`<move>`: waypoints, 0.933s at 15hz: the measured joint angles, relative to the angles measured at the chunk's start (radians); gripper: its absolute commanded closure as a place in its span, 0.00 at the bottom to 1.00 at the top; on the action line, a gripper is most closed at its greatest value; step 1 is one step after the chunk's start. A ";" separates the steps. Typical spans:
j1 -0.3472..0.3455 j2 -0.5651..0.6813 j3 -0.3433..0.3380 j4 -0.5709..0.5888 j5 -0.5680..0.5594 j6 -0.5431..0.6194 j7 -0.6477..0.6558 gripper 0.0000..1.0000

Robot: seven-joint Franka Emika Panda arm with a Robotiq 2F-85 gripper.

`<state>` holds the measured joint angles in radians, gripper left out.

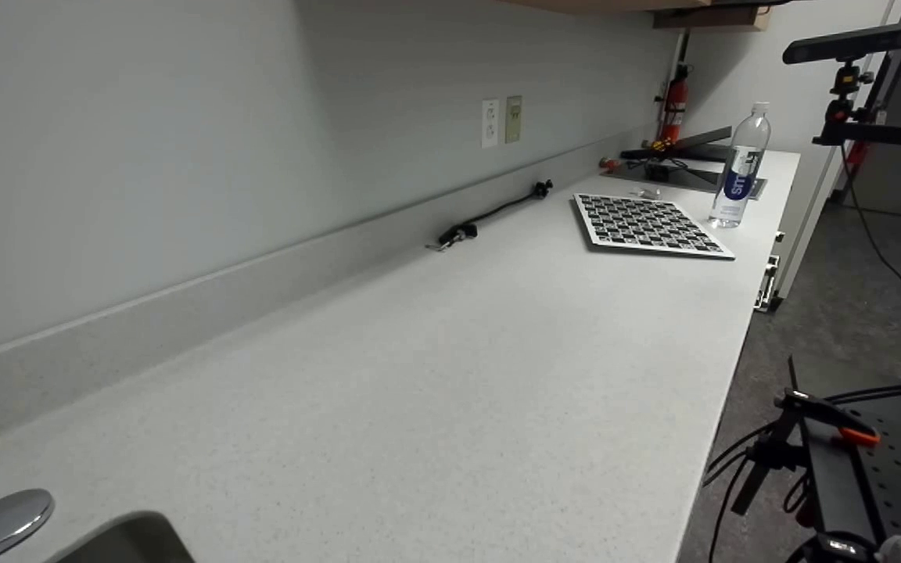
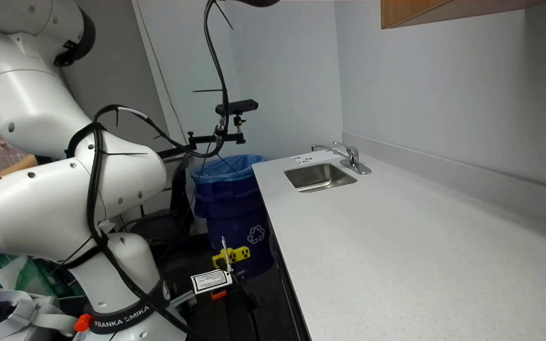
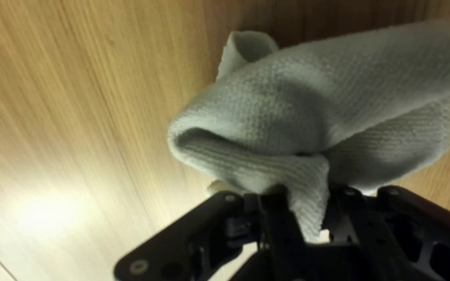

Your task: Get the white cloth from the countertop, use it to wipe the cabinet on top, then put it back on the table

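My gripper (image 3: 309, 197) is shut on the white cloth (image 3: 264, 113) in the wrist view. The cloth is bunched and folded, with one end tucked between the fingers and the rest spread out past the fingertips. Behind it is a light wood cabinet surface (image 3: 72, 105); the cloth is against it or very close, I cannot tell which. The wooden cabinet's lower edge also shows at the top of both exterior views (image 1: 607, 5) (image 2: 420, 12). The gripper and cloth are outside both exterior views. The countertop (image 1: 419, 391) runs below the cabinet, also in an exterior view (image 2: 372, 255).
A checkered board (image 1: 646, 225), a water bottle (image 1: 741, 168) and a black cable (image 1: 497, 209) are on the countertop. A sink (image 2: 320, 177) with a faucet (image 2: 354, 158) is at one end. The white arm (image 2: 64, 189) stands beside the counter, near a blue bin (image 2: 230, 208).
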<state>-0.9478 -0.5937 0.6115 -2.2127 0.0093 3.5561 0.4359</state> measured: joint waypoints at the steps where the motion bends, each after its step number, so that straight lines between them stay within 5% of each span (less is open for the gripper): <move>1: -0.026 -0.003 0.025 -0.002 0.022 0.016 0.001 0.97; 5: -0.070 -0.011 0.079 -0.017 0.098 0.046 -0.019 0.97; 14: 0.041 -0.021 0.146 -0.282 0.267 0.129 -0.112 0.97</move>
<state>-0.9069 -0.6143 0.7579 -2.4949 0.2763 3.6850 0.3238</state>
